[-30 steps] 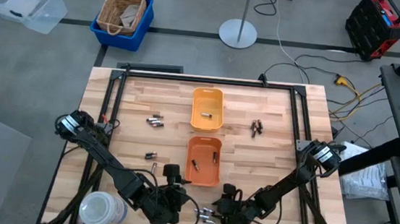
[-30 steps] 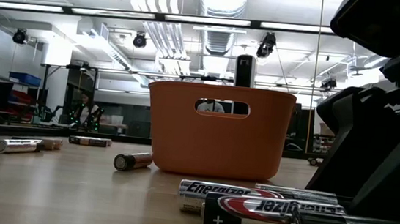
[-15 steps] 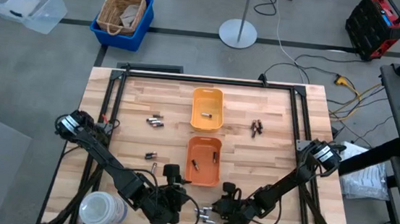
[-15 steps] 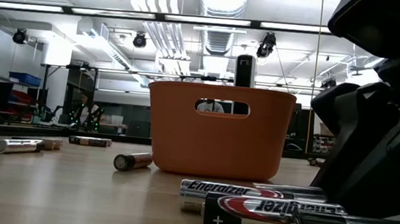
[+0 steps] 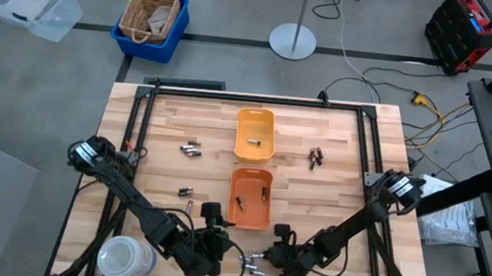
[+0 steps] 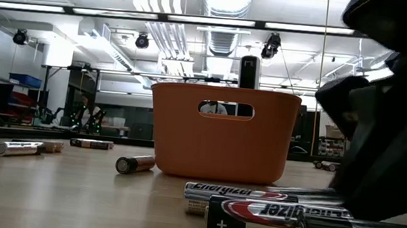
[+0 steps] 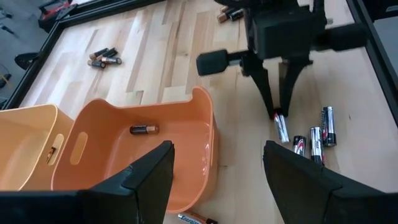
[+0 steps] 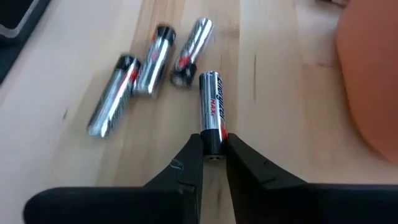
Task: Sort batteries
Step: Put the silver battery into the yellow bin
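- While your right tool (image 8: 210, 151) sits low at the near edge of the surface (image 5: 340, 182), its two fingertips pinch the end of one battery (image 8: 211, 111), which lies flat on the wood.
- Your three loose batteries (image 8: 146, 65) lie just beside that one, apart from the tool, in a fanned cluster.
- Your orange tray (image 5: 251, 197) stands near this group, toward the middle of the surface, with two batteries inside.
- Your yellow-orange tray (image 5: 254, 134) stands just beyond it, holding one battery.
- Your left tool (image 5: 219, 243) waits beside the right one at the near edge, its fingers (image 7: 149, 177) spread wide and holding nothing.
- You have more batteries on the wood: a group left of the yellow-orange tray (image 5: 191, 149), a group right of it (image 5: 316, 157), and some left of the orange tray (image 5: 185, 191).
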`<state>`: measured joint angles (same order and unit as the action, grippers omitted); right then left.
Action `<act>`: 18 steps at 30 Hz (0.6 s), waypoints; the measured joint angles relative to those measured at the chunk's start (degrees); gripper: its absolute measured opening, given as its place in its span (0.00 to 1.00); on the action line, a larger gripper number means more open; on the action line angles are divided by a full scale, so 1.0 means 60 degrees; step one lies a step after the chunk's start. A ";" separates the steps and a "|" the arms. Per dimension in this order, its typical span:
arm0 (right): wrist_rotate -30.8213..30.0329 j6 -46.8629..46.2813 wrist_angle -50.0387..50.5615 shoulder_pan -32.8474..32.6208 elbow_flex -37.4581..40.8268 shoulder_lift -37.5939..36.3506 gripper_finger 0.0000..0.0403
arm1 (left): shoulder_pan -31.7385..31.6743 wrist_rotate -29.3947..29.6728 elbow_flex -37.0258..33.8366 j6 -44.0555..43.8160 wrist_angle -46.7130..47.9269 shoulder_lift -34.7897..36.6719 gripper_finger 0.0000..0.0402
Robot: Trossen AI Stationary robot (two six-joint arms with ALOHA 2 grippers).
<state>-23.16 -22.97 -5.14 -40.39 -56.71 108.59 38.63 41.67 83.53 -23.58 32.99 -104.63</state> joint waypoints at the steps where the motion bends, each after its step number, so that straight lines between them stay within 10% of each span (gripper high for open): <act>1: 0.0000 0.0069 0.0074 0.0021 0.0004 -0.0119 0.10 | 0.0000 0.0034 0.0000 0.0003 0.0000 0.0000 0.56; 18: 0.0124 0.2312 0.2315 0.1020 -0.0026 -0.5173 0.10 | 0.0066 0.0279 0.0892 0.1627 -0.0328 0.0002 0.56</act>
<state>-22.42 -9.09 8.75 -34.27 -56.86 77.55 39.03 43.34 88.88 -13.82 31.03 -104.62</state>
